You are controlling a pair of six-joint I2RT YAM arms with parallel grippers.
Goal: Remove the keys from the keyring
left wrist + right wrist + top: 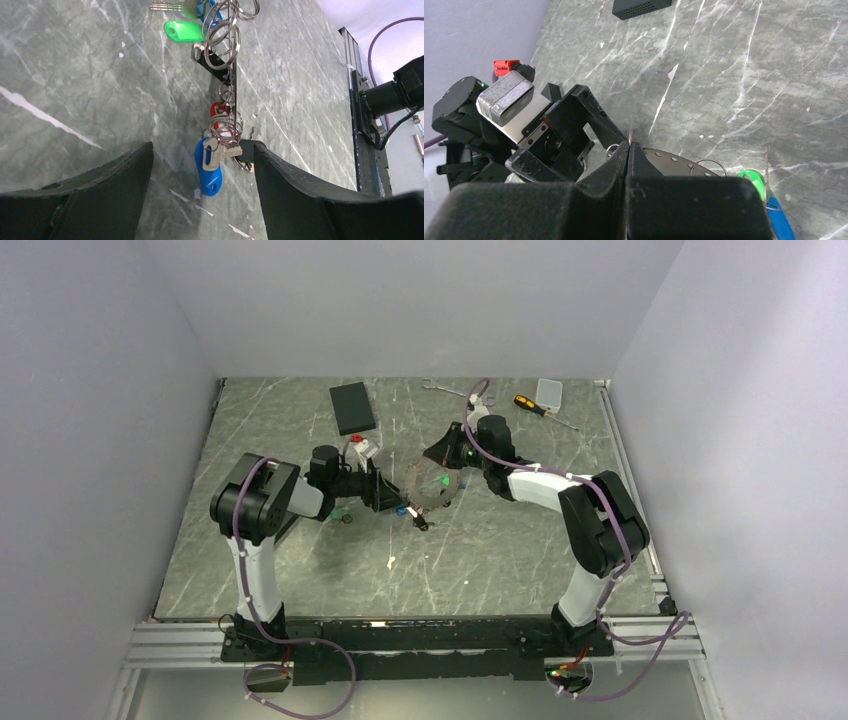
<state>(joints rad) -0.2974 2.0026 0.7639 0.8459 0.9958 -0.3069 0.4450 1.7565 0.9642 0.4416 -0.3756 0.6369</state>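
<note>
Left gripper (202, 150) is standing wide open, low over the table (75, 80), and it is holding nothing. A key (222, 152) with a blue tag (207, 172) is lying between its fingers (110, 185), and the key's end is sitting just beside one finger. Right gripper (629, 147) is pinching tight on the edge of the keyring (674, 162). It is holding the keyring up on its edge near the middle of the table. Little wire rings (222, 37) are hanging from the keyring, and the keys (167, 6) are hanging on them. A red tag (216, 107) is showing just past the blue tag. A green tag (182, 31) is lying on the table farther off. A black box (352, 407) is sitting near the back wall, well apart from both grippers.
</note>
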